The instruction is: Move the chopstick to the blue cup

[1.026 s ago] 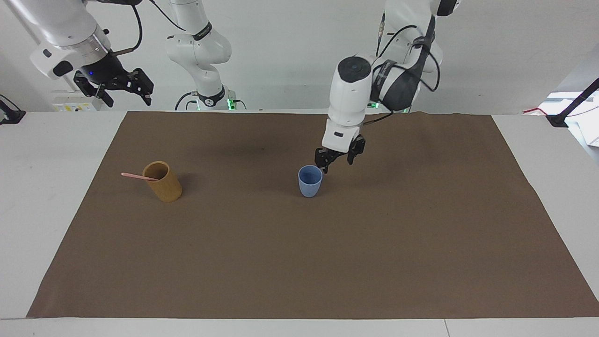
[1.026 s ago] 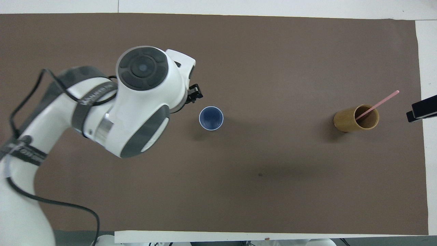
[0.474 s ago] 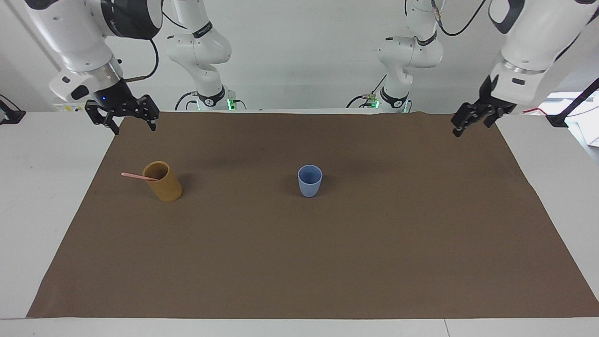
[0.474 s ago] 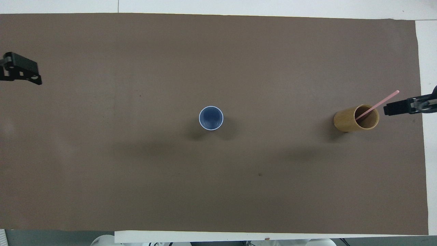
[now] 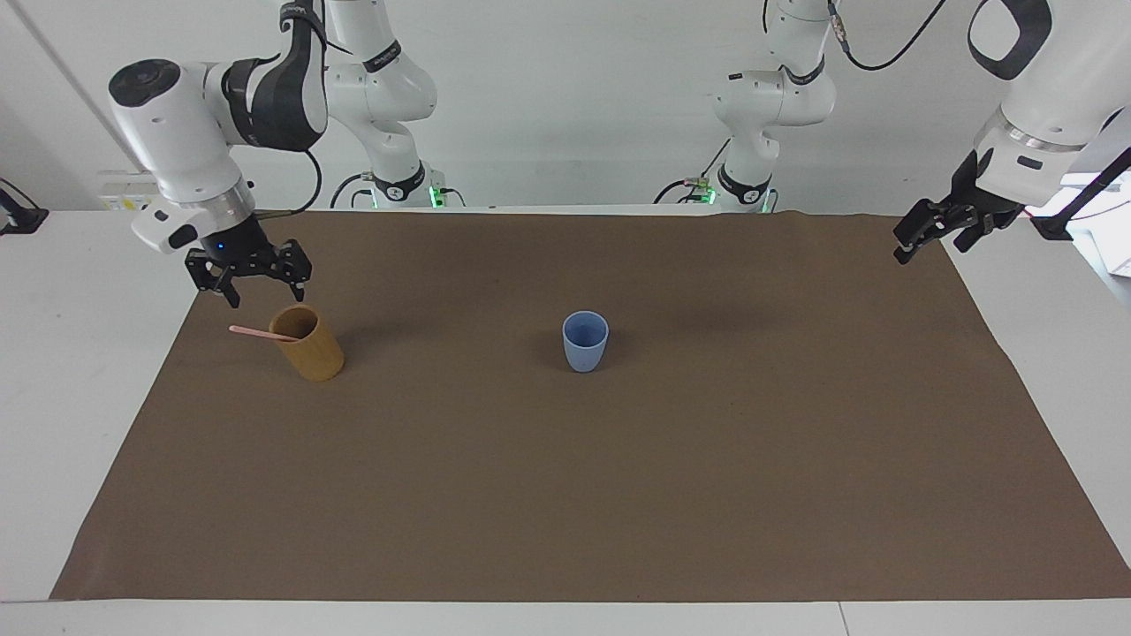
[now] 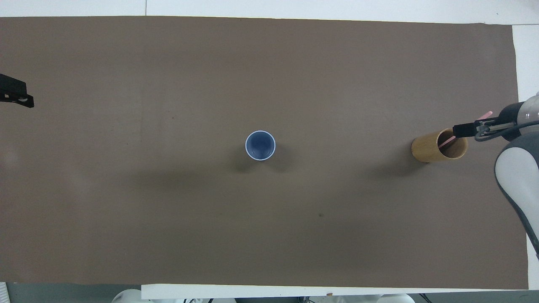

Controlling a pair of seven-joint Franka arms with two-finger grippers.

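A pale-pink chopstick (image 5: 259,333) leans in a mustard-tan cup (image 5: 309,346) toward the right arm's end of the table, its upper end sticking out over the rim. In the overhead view, part of the chopstick (image 6: 445,141) is hidden by the gripper above it. My right gripper (image 5: 265,291) hangs open just over that cup's rim and the stick, touching neither. The light-blue cup (image 5: 585,341) stands upright and empty at the middle of the mat, also seen from above (image 6: 260,145). My left gripper (image 5: 932,240) waits open, raised over the mat's corner at the left arm's end.
A brown mat (image 5: 565,495) covers most of the white table. The tan cup (image 6: 431,147) stands close to the mat's edge. Only the two cups stand on the mat. From above, the left gripper (image 6: 17,93) shows at the picture's border.
The left arm has pulled back from beside the blue cup to the mat's corner at its own end. The right gripper has come down and in, to just above the tan cup.
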